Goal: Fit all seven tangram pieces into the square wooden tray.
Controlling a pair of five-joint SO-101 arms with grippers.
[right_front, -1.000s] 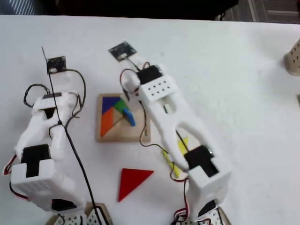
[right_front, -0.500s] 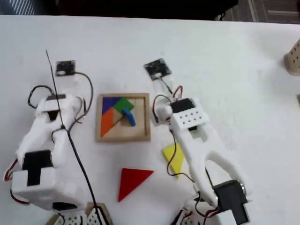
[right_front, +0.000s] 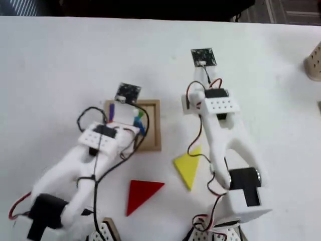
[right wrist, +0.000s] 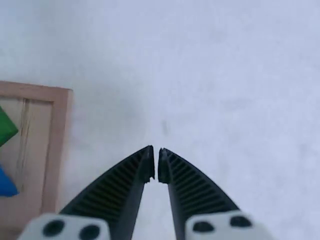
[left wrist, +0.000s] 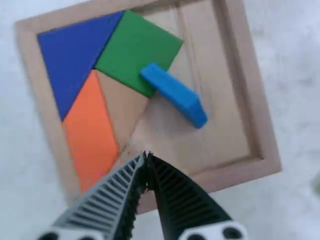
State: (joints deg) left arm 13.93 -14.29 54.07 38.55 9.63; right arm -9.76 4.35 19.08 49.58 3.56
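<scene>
Since a second ago the left arm has swung over the tray (right_front: 157,131), and the right arm has gone off beside it. By the worktop's (right_front: 60,60) front edge, red triangle (right_front: 142,193) and yellow piece (right_front: 186,165) lie loose, unplaced. In the tray: dark blue triangle (left wrist: 70,50), green square (left wrist: 135,45), orange parallelogram (left wrist: 90,130) flat; light blue piece (left wrist: 172,95) tilted against the green. We judge it about half done. Left hand (left wrist: 146,161) closed, empty, above the tray floor; right hand (right wrist: 155,162) closed, empty, over bare worktop beside the tray.
</scene>
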